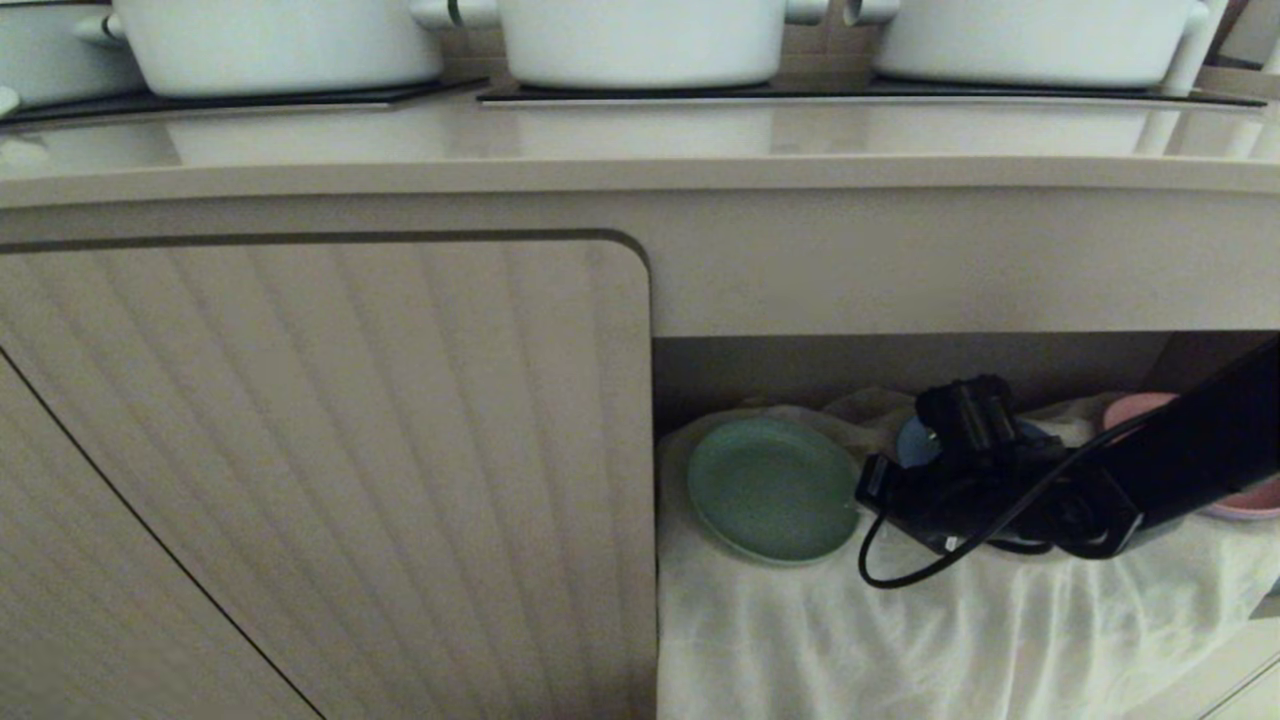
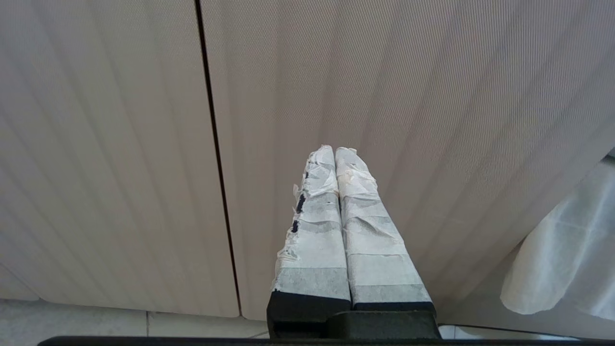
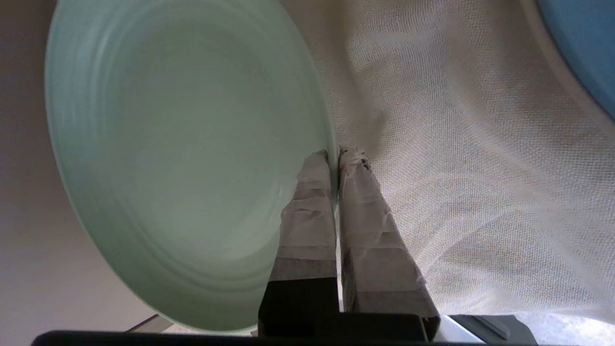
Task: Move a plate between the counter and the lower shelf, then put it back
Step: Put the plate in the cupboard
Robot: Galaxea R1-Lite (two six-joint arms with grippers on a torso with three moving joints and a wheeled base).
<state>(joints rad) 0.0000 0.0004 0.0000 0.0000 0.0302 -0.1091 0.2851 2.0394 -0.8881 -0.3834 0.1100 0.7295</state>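
Round mint-green matte plate sits lower centre of the head frame, on the white cloth of the lower shelf. Right gripper has its fingers pinched on the plate's rim. Plate looks rigid, light, probably breakable; the rim is the only purchase. Left gripper idle, fingers together, empty.

Four round white pots with side handles stand in a row along the back of the beige worktop, each resting on a black glass hob panel. Below the worktop's front edge on the left, a ribbed beige cabinet door with a rounded upper corner is closed. In the niche to its right, a round blue plate and a round pink plate lie toward the back on the rumpled cloth, the pink one by the right wall.
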